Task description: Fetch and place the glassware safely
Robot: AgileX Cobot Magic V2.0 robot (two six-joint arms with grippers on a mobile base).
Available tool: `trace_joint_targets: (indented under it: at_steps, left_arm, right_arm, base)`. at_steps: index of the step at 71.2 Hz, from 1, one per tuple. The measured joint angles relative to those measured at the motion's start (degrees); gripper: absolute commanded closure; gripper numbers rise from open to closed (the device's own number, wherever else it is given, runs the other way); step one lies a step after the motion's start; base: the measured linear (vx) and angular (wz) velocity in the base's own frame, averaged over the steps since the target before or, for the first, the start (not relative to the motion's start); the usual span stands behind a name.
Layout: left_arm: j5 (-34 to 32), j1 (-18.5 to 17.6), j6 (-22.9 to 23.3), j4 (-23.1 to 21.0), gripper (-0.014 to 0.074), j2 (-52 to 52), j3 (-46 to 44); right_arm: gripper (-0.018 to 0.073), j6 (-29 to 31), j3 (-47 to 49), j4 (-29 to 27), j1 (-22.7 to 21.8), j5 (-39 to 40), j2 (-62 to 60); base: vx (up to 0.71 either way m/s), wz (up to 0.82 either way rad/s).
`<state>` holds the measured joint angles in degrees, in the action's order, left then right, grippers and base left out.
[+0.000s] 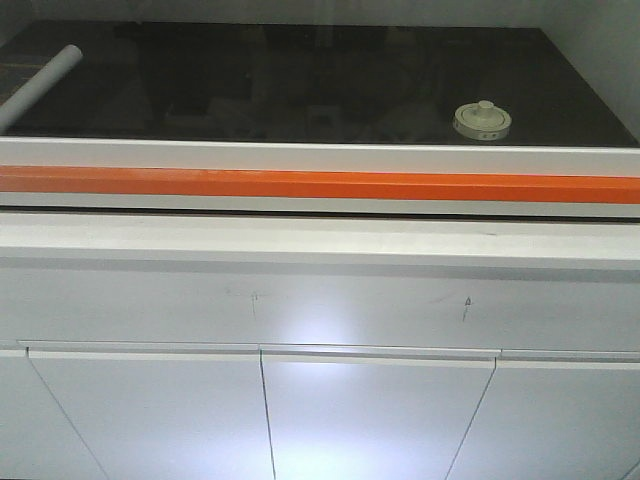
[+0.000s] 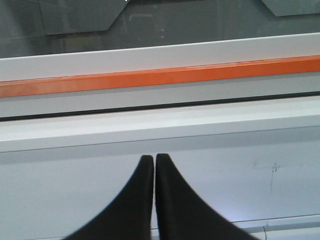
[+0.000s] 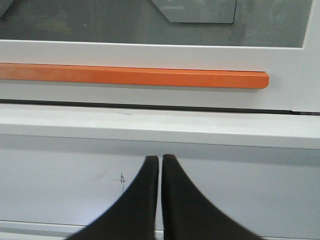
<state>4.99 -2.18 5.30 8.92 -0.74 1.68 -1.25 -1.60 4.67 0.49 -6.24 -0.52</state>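
A cream-white round plastic object with a central knob stands on a dark surface behind a glass pane at the right, seen only in the front view. My left gripper (image 2: 153,157) is shut with nothing in it, its black fingers pointing at the white cabinet front below the orange bar. My right gripper (image 3: 160,158) is likewise shut and holds nothing, in front of the same white panel. Neither gripper appears in the front view.
A long orange bar (image 1: 320,184) runs across the white frame under the glass pane (image 1: 300,80). A grey tube (image 1: 40,85) lies at the far left behind the glass. White cabinet doors (image 1: 370,420) fill the lower part. The orange bar ends at the right (image 3: 262,80).
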Motion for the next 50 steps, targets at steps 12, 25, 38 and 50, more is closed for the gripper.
trace_joint_targets:
  at_steps: [12, 25, 38, 50]
  left_arm:
    - [0.0, 0.0, 0.0, 0.0, 0.0603, 0.0, 0.0]
    - [0.0, 0.0, 0.0, 0.0, 0.0603, 0.0, 0.0]
    - [0.0, 0.0, 0.0, 0.0, 0.0603, 0.0, 0.0]
    - [0.0, 0.0, 0.0, 0.0, 0.0603, 0.0, 0.0]
  right_arm:
    - [0.0563, 0.0, 0.0, 0.0, 0.0, 0.0, 0.0]
    - [0.0563, 0.0, 0.0, 0.0, 0.0, 0.0, 0.0]
    - [0.0563, 0.0, 0.0, 0.0, 0.0, 0.0, 0.0]
    - [0.0563, 0.0, 0.0, 0.0, 0.0, 0.0, 0.0]
  base:
    - [0.0, 0.0]
    - [0.0, 0.0]
    - [0.0, 0.0]
    - [0.0, 0.0]
